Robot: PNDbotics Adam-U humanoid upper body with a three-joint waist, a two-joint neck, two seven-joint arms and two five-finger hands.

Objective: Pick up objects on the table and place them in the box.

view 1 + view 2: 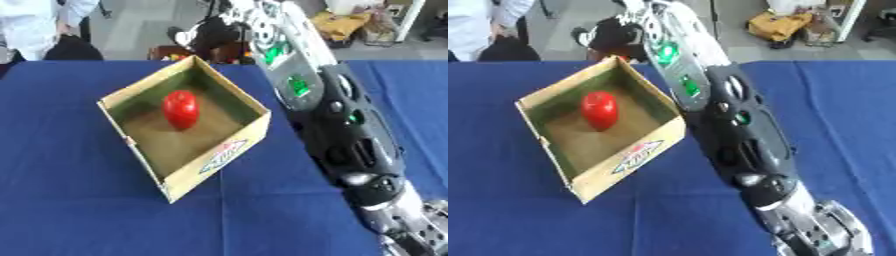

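Left eye view: your red object [180, 108] sits inside the cardboard box [229, 150] on the blue worktop [61, 190]. Right eye view: your right arm [728, 125] stretches past the box's far corner; its hand is at the top of the view, but I can't tell its state. Pulling back carelessly could knock the box askew.

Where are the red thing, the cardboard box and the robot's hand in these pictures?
red object [180, 108], left eye view, on its middle.
box [220, 155], left eye view, on its printed front wall.
right hand [614, 34], right eye view, on its dark back, beyond the box.
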